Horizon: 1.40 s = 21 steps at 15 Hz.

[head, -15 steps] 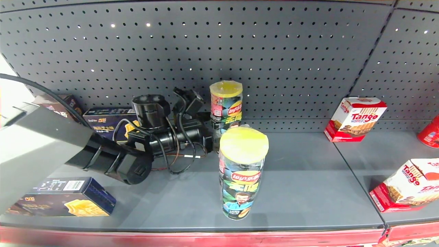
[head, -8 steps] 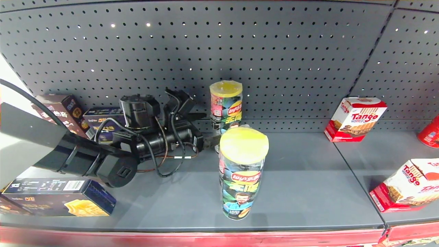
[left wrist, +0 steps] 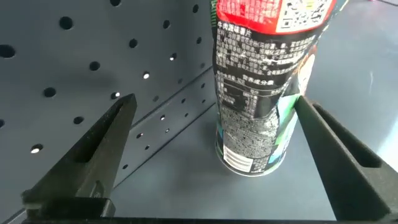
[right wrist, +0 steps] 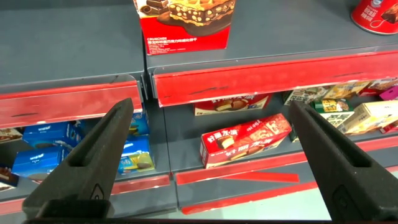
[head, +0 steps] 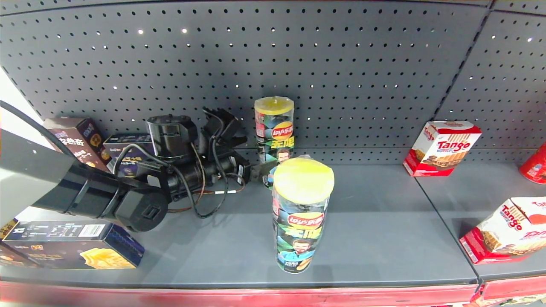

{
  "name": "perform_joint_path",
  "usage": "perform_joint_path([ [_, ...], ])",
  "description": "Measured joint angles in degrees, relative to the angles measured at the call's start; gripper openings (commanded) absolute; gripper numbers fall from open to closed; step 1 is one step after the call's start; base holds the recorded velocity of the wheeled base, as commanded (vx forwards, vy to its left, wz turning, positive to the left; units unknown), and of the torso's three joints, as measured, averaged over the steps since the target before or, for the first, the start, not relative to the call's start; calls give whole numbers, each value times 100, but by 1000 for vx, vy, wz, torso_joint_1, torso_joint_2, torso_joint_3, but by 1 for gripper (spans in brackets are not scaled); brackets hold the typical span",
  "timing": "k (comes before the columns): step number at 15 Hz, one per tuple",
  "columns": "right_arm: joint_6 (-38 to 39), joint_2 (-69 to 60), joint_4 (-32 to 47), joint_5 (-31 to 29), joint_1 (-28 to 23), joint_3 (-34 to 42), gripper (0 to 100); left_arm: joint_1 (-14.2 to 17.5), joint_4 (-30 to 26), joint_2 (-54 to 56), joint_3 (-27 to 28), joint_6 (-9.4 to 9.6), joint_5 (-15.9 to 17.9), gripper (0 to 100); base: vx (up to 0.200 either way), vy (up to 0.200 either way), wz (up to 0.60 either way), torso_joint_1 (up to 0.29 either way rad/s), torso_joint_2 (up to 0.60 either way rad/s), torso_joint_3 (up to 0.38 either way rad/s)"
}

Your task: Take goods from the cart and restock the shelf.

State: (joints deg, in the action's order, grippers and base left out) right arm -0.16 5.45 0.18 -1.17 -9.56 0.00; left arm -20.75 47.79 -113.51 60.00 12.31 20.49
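Two tall chip cans with yellow lids stand on the grey shelf point(head: 384, 221). The front can point(head: 300, 213) is near the shelf's front edge. The rear can point(head: 274, 128) stands by the pegboard wall, partly hidden behind the front one. My left gripper point(head: 256, 155) lies low over the shelf just left of the rear can and is open. In the left wrist view the rear can point(left wrist: 267, 93) stands between the spread fingers point(left wrist: 93, 162), close to one of them, with the left gripper point(left wrist: 216, 104) not closed on it. My right gripper point(right wrist: 211, 107) is open and holds nothing.
Dark snack boxes point(head: 81, 245) point(head: 74, 136) sit at the shelf's left, under and behind my left arm. Red-and-white wafer boxes point(head: 441, 147) point(head: 507, 230) and a red tin point(head: 533, 166) are at the right. Lower shelves with boxes point(right wrist: 245, 140) lie beyond the right gripper.
My left arm has drawn back to the left along the shelf. The rear can has shifted slightly left and turned, its label now facing forward. The front can has not moved.
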Motion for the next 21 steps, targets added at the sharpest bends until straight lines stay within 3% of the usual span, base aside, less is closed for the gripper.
perform_joint_path([
  [16, 0, 0, 0, -5, 2, 0, 100, 28, -17, 218, -243, 16, -497, 100, 0, 0, 0, 0, 0, 0],
  [21, 0, 0, 0, 0, 2, 0, 100, 201, -20, 262, -347, 71, -523, 100, 0, 0, 0, 0, 0, 0],
])
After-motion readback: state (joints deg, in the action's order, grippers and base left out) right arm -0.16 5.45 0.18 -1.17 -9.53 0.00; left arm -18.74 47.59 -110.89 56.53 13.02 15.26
